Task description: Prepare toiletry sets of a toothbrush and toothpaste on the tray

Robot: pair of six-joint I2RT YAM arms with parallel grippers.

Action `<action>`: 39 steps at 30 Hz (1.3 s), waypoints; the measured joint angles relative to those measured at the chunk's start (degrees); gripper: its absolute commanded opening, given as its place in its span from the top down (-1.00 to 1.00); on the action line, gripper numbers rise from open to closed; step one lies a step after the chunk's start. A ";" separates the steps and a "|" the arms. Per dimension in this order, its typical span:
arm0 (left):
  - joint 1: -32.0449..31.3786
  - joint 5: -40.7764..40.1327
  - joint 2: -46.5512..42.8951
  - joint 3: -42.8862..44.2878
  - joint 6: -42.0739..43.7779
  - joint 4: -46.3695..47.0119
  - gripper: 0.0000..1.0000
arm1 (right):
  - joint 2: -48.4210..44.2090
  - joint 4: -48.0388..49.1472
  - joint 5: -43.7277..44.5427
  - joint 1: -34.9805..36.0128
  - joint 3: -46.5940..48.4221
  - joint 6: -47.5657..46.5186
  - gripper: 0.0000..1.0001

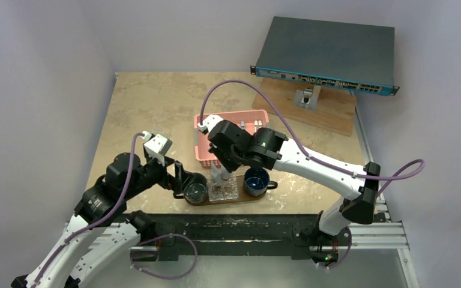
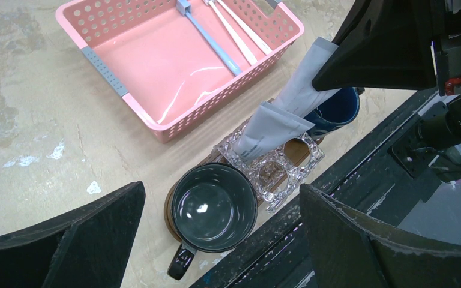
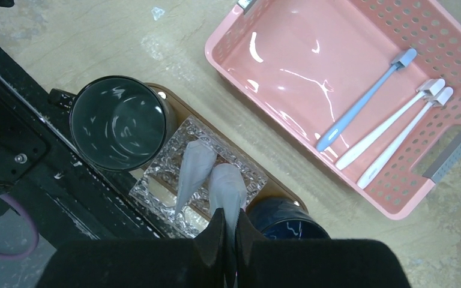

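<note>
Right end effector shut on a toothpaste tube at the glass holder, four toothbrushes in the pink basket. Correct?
No: three toothbrushes lie in the pink basket; the right wrist view shows it. The rest holds: right end effector shut on a toothpaste tube at the glass holder.

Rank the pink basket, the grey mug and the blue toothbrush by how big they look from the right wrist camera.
1. Pink basket.
2. Grey mug.
3. Blue toothbrush: it looks longer than the mug is wide, but it is far slimmer.
</note>
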 measured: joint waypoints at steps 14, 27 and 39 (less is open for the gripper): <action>0.00 0.00 0.20 0.00 0.02 0.00 -1.00 | 0.02 1.60 1.64 0.79 -3.61 0.81 1.00; 0.00 -0.04 0.57 0.00 0.02 0.00 -1.00 | 0.02 7.04 3.06 1.20 -10.19 2.16 1.00; 0.00 -0.04 1.36 0.00 0.02 0.00 -1.00 | -0.63 10.49 4.33 1.22 -13.94 3.43 1.00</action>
